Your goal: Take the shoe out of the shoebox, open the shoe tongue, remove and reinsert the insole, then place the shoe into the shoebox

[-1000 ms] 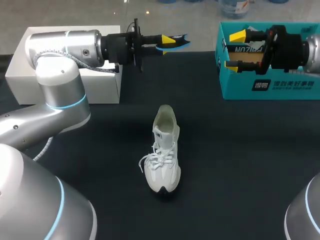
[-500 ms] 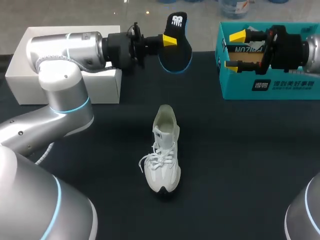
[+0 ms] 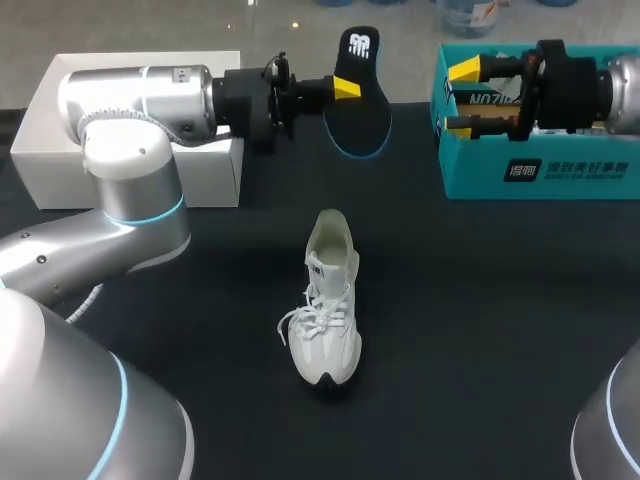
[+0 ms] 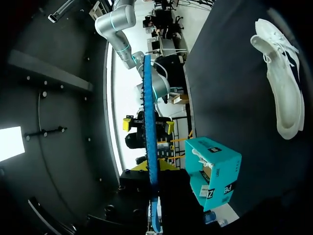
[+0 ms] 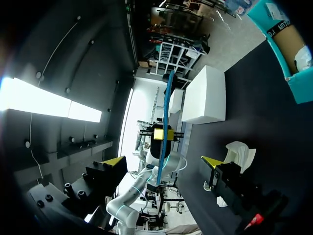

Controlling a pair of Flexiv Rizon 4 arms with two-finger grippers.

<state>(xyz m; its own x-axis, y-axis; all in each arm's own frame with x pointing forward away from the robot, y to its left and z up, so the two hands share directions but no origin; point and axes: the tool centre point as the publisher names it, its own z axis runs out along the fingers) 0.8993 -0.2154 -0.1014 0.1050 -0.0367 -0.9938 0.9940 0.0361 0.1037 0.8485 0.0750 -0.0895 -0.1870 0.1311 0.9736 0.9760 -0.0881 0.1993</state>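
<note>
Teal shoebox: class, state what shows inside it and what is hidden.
Inside the teal shoebox, brown cardboard and crumpled white paper show. In the head view the right gripper covers much of the opening.

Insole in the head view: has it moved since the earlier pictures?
Yes. The insole has turned from edge-on to face-on and edged toward the teal shoebox.

Even, bright light; the shoe [image 3: 327,300] casts little shadow on the dark table [image 3: 480,330]. Soft glare streaks the left arm [image 3: 135,95].
</note>
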